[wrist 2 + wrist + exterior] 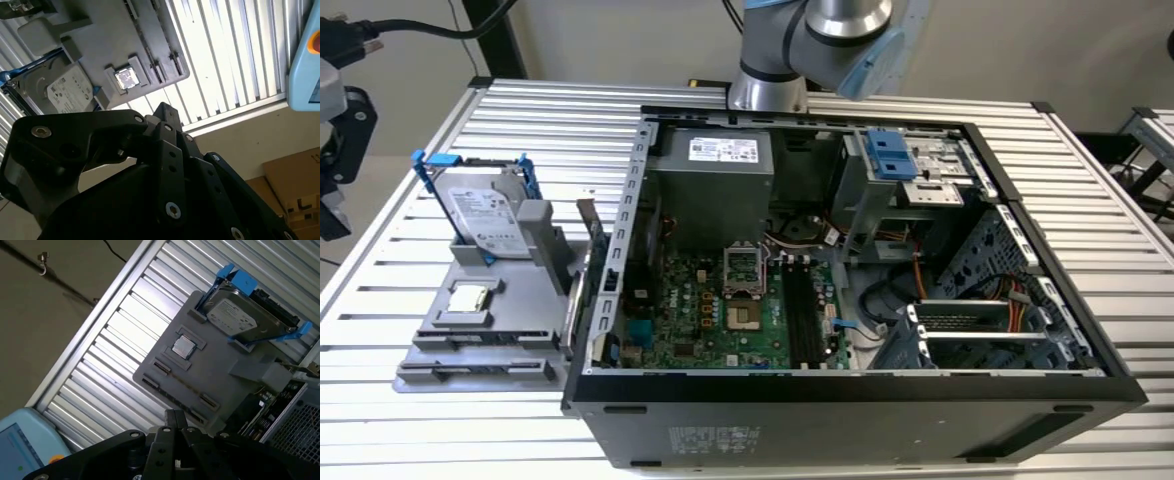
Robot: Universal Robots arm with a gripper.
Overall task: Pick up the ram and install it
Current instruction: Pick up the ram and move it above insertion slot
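The ram is in view, standing in long slotted holders. My gripper [175, 414] [164, 107] is black and hangs high above the table, its fingers shut together with nothing between them. Far beneath it lies a grey parts tray [215, 380] [115, 35] [520, 320]. At the exterior view's left, the tray stands beside the open computer case [854, 385]. Inside the case is a green board [700, 310] with long black memory slots [803, 315]. My arm [814, 40] rises behind the case at the back of the table.
On the tray stand a silver hard drive in a blue frame [487, 210] [245, 315] [65, 92] and a small square chip [471, 297] [183, 346] [126, 78]. A light-blue pendant [20, 445] [307, 65] sits off the ribbed table [427, 170]. Cardboard boxes [295, 185] lie on the floor.
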